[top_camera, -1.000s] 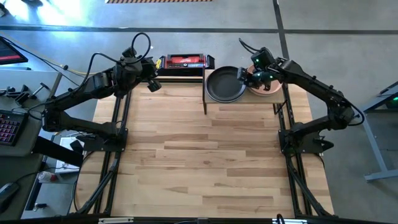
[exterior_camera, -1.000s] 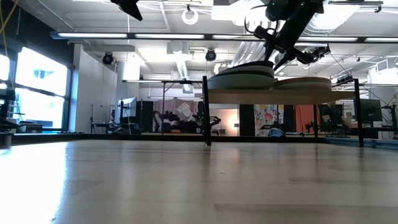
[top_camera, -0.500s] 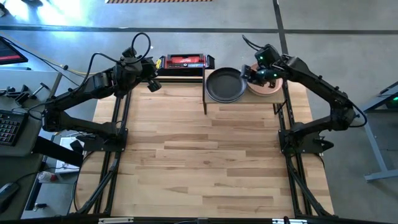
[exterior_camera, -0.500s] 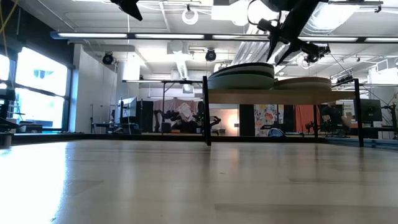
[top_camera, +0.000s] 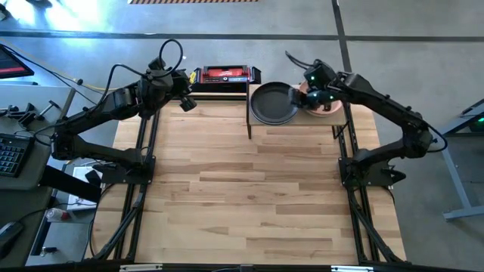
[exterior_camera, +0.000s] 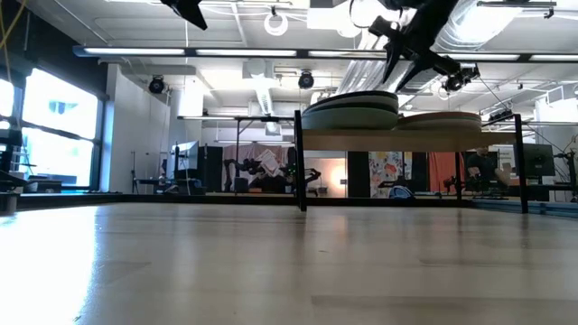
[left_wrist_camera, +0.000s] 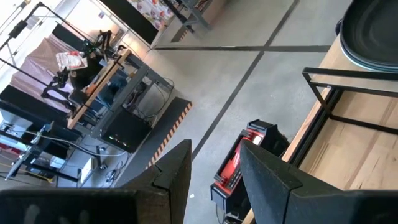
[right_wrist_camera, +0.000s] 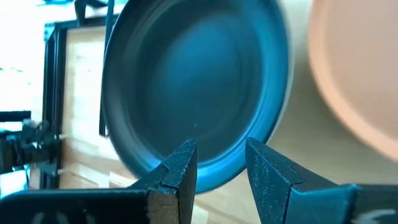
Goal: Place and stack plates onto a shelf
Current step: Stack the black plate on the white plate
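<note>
Although the near and middle stretch of the wooden table carries nothing, everything that matters sits at its far edge, where the shelf stands right of centre with the plates in two stacks on it. Over the past second the right gripper has drifted above the seam between the stacks, first a little to the right and now back to the left, and in the low view it has risen clear of the top plate; its jaws stand apart with nothing between them, as the right wrist view shows. My reading is that the dark teal plate has been resting on its stack all along, and the arm is hovering empty close by. That plate tops the left stack: round, shallow, matte, with a raised rim, lying level and centred on the paler plates under it, which show in the low view as a tidy pile. Just beside it, the right stack is topped by the peach plate, partly hidden by the gripper. Farther left, the left gripper waits above the table's far left edge, jaws apart and empty, near the red-and-black box beyond the table.
</note>
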{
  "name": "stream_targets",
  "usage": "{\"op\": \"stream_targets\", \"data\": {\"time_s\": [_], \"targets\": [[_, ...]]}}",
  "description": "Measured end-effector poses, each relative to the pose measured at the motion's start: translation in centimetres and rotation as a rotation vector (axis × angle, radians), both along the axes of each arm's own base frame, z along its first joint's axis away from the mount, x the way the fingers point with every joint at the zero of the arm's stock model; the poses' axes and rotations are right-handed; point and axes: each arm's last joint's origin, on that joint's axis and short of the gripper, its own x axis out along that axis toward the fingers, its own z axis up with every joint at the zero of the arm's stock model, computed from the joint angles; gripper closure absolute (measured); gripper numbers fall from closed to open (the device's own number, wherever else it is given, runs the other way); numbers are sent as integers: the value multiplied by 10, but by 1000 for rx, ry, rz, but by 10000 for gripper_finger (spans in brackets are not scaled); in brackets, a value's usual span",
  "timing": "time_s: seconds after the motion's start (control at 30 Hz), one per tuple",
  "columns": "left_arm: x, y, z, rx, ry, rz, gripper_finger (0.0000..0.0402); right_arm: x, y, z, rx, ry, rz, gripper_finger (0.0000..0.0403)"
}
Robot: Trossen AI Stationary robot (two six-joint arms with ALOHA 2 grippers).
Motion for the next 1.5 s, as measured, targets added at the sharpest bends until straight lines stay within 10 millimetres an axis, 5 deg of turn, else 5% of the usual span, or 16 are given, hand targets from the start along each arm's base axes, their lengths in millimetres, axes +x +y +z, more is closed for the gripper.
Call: {"op": "stream_targets", "data": {"time_s": [0.73, 1.13, 1.5], "targets": [[1, 0, 0, -15, -15, -40, 275, 20, 19, -20, 31, 67, 16, 289], [1, -1, -1, -18, 1, -33, 275, 30, 36, -10, 73, 3, 81, 289], [0, 3, 0, -11, -1, -36, 275, 59, 38, -41, 131, 114, 114, 289]]}}
